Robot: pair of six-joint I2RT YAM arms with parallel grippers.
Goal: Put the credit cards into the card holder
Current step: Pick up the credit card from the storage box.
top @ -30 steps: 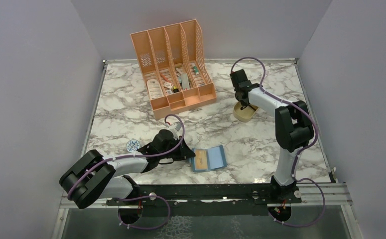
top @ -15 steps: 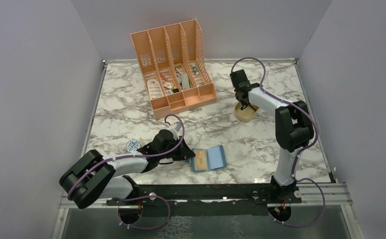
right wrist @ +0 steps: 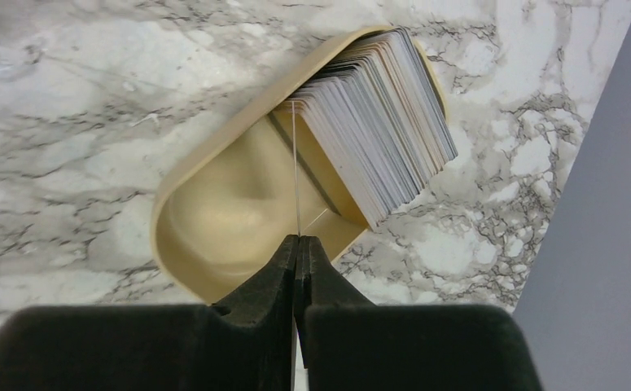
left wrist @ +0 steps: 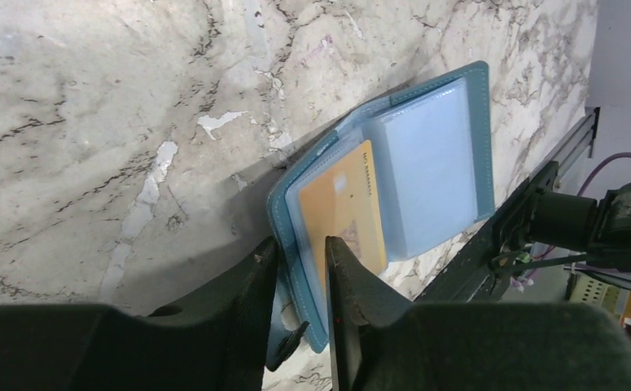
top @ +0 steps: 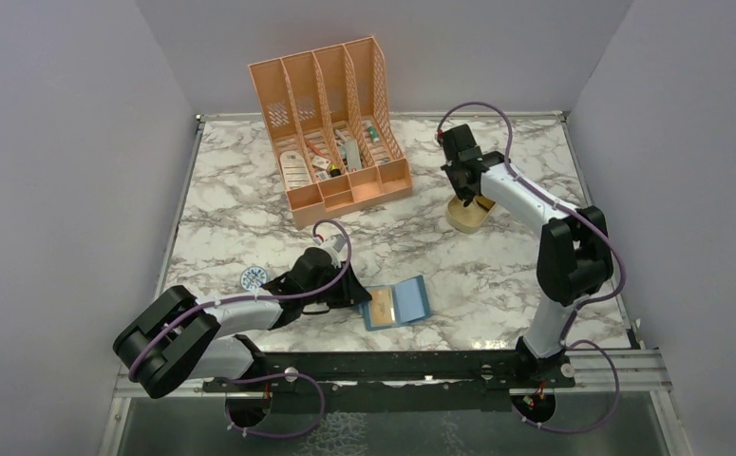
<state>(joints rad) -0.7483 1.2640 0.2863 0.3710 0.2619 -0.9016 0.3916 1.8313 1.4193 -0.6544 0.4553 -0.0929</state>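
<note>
Open card holder (top: 397, 304) flat near the bench's near edge, about mid-width; one gold card (left wrist: 348, 212) sits in its left pocket. My left gripper (left wrist: 300, 244) is at the holder's left flap, fingers a little apart. My right gripper (right wrist: 298, 240), above the tan tray (right wrist: 222, 204) toward the right edge, is pressed tight on a single card (right wrist: 295, 163), edge-on, beside the stacked credit cards (right wrist: 385, 122)

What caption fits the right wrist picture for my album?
Right gripper pinches one thin card edge-on over the tan tray of stacked cards.
</note>
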